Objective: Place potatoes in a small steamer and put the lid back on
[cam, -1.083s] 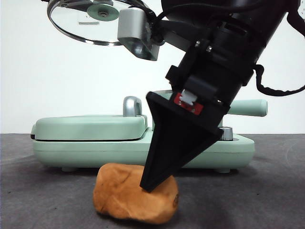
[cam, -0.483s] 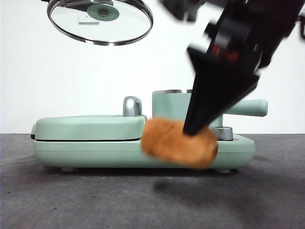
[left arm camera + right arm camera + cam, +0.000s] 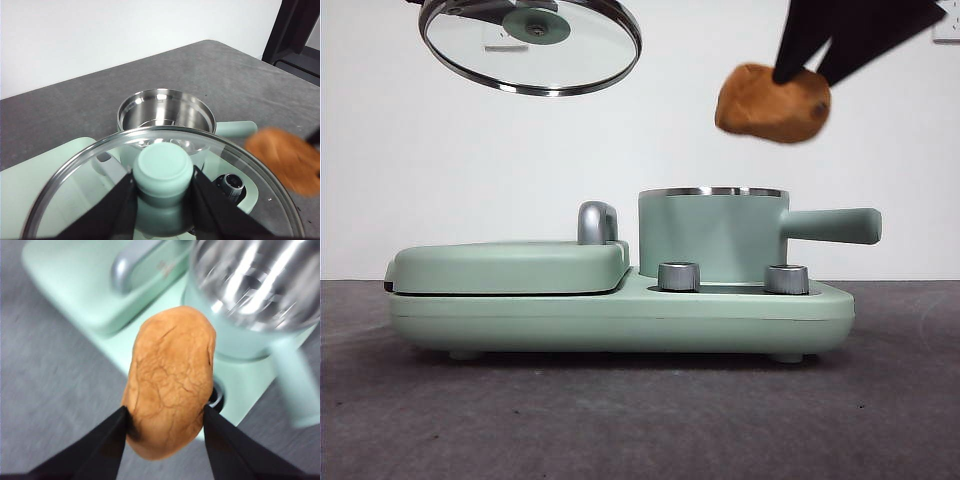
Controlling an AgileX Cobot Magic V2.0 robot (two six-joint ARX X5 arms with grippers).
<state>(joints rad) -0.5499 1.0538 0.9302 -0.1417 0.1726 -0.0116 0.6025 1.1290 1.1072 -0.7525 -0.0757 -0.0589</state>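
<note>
The orange-brown potato (image 3: 773, 103) hangs in the air above and a little right of the small steamer (image 3: 712, 235), a mint-green pot with a steel rim and side handle (image 3: 835, 225). My right gripper (image 3: 165, 422) is shut on the potato (image 3: 171, 380), its black jaws entering the front view from the top right. The pot (image 3: 166, 110) stands open and looks empty inside. My left gripper (image 3: 163, 192) is shut on the green knob of the glass lid (image 3: 165, 172), which it holds high at the upper left (image 3: 530, 45).
The steamer sits on a mint-green appliance base (image 3: 620, 315) with two steel dials (image 3: 679, 276) and a closed flat griddle cover (image 3: 510, 265) with a chrome handle (image 3: 597, 222). Dark grey tabletop (image 3: 620, 420) lies in front.
The right gripper has lifted the potato from the tabletop up past the appliance to above the pot's rim. The lid has stayed held high.
</note>
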